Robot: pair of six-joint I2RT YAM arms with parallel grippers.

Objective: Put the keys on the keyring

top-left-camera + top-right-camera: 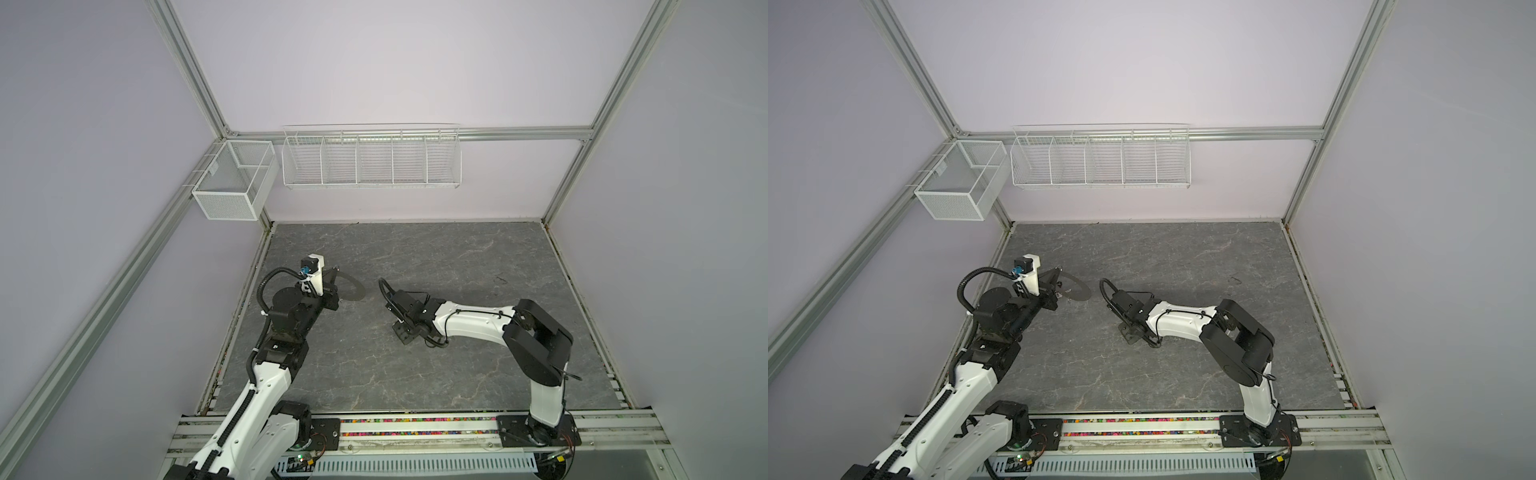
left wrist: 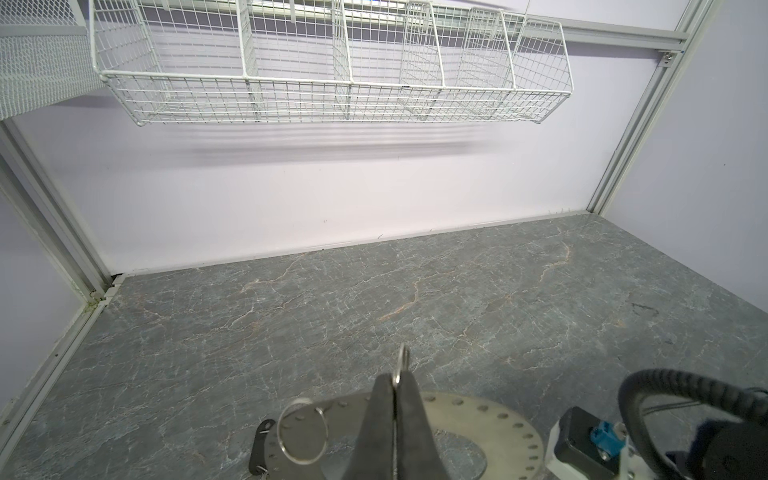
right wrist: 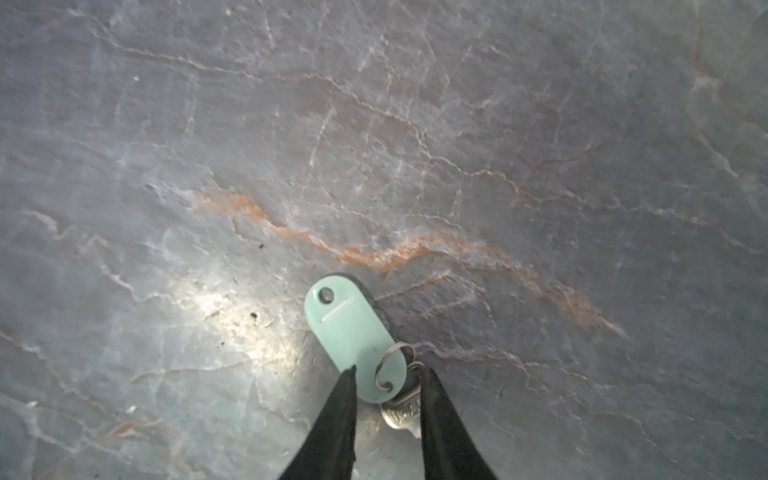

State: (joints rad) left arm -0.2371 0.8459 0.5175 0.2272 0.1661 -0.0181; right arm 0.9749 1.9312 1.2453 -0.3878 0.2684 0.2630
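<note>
The right fingers (image 3: 332,424) stand apart astride the mint-headed key (image 3: 353,340) on the surface (image 3: 374,124). Far left, the left fingers (image 2: 376,419) clamp a wire loop (image 2: 402,365) over the keyring (image 2: 465,419).

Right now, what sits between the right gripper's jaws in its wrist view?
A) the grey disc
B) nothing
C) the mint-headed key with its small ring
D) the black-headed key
C: the mint-headed key lies flat on the table with its ringed end between the jaws of the right gripper, which stand apart.
</note>
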